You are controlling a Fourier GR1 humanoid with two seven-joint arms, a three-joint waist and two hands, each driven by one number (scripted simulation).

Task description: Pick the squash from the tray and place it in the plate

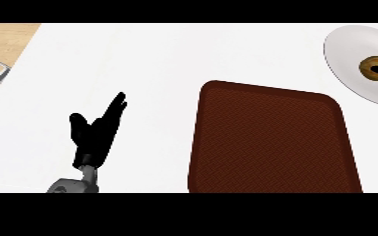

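Squash (369,67) sat on the white plate (343,50) at the upper right edge of the head view, a small brownish shape partly cut off by the frame. That plate lay on the white table (148,65), just beyond the far right corner of the dark brown tray (273,140) and apart from it. At the lower left, well clear of the tray, the left hand (94,135) rested with fingers straight and pointing up, thumb spread, holding nothing.

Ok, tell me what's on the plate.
One small brown, rounded thing, probably the squash, sits on the white plate. A black fingertip covers part of it, and the view's right edge cuts off part of both.
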